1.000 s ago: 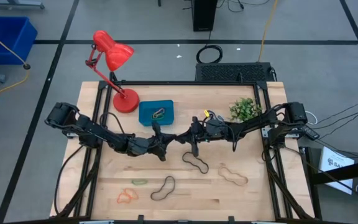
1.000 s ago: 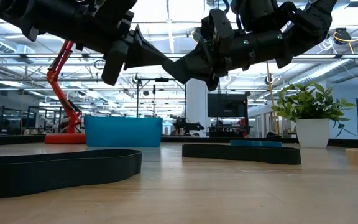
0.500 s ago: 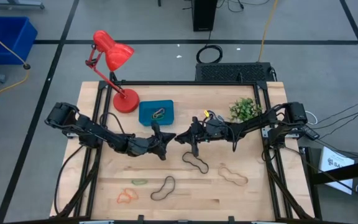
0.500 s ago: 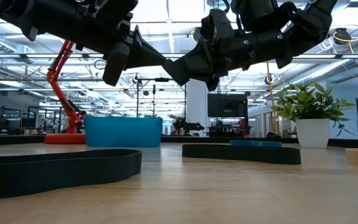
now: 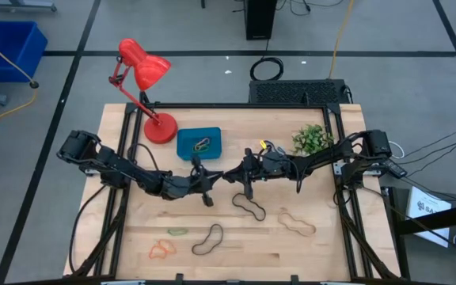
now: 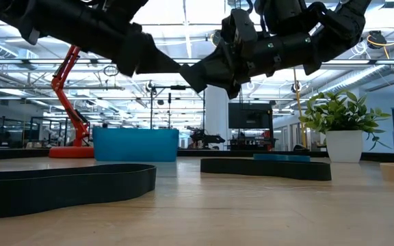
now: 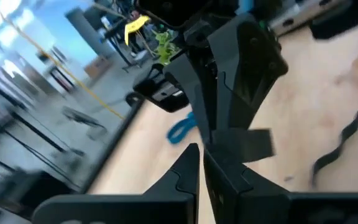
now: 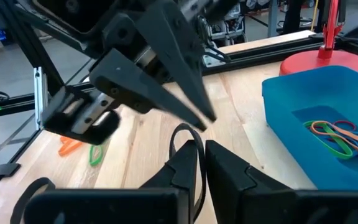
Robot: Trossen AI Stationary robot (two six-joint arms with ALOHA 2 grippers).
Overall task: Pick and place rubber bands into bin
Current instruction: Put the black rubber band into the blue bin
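Elastic is what this job deals in: the rubber bands are thin, floppy loops, almost weightless, with no stiffness, so I judge each will sag and stretch when lifted and may snag on a finger instead of dropping free. The sound hold is a pinch on a single strand where the loop bows up off the wood, not a squeeze across the whole loop. Both arms meet above the middle of the worktop [image 5: 331,253]. The left gripper [image 5: 212,177] has its fingers drawn nearly together, and I see nothing between them. The right gripper [image 5: 229,175] is almost tip to tip with it, fingers close too. A black loop [image 8: 185,129] stands at those fingertips in the right wrist view and looks caught there, though I cannot be sure how it is held. The bin [image 5: 183,146] sits just beyond them toward 11 o'clock, near the red lamp [image 5: 145,71], with orange and green bands [image 8: 334,134] already inside. Loose on the wood lie a black band [image 5: 249,206] toward 5 o'clock of the grippers, a tan band [image 5: 298,225] toward 4 o'clock, another black band [image 5: 207,240] at 6 o'clock, and a green band [image 5: 177,232] and an orange band [image 5: 161,251] toward 7 o'clock.
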